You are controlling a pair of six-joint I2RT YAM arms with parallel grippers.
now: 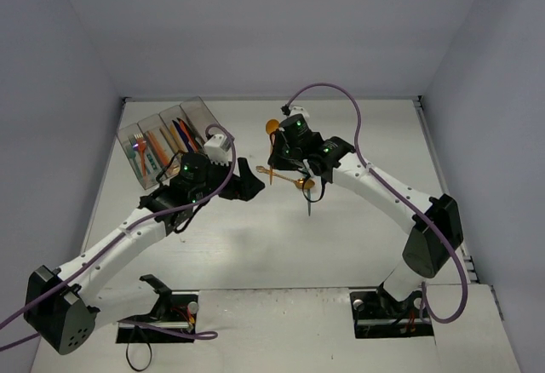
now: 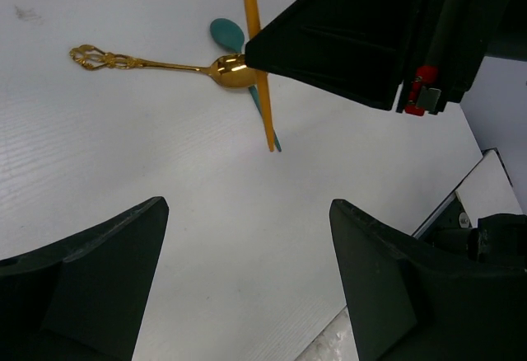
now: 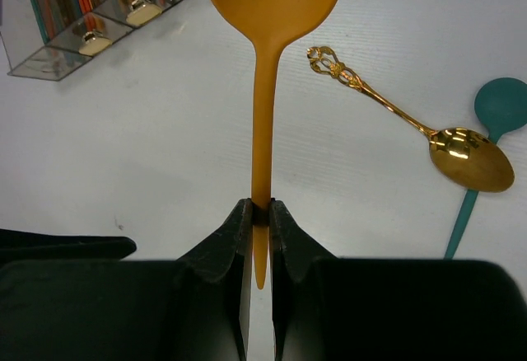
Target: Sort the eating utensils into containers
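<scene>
Left arm [image 1: 128,232]: nearest the overhead camera at its elbow; stretched up to the near right corner of the containers [image 1: 200,113].
Right arm [image 1: 383,190]: bent in from the opposite side, its wrist seen well to the right of the containers.
Table [image 1: 341,245]: white; the containers are set at its far left.
Containers: clear bins joined in a row and angled, with a tan label [image 3: 95,44] fixed on each end that is seen.
Sorted utensils [image 1: 157,147]: orange, teal and dark blue pieces are seen lying lengthwise inside the containers; at least one is a fork.
Left gripper [image 2: 247,208]: jaws spread wide with nothing between them; held over bare table just right of the containers.
Right gripper [image 3: 262,206]: jaws pinched narrow on the handle of the orange spoon [image 3: 265,114], right of the containers and beyond the left gripper.
Orange spoon: gripped low on its handle by the right gripper, bowl pointed away from the fingers; held clear of the table.
Teal spoon [image 3: 501,105]: laid on the table, well right of the containers; its neck is crossed by the bowl of the gold spoon [image 3: 469,159].
Gold spoon: laid on the table over the teal spoon, its ornate handle end turned toward the containers.
</scene>
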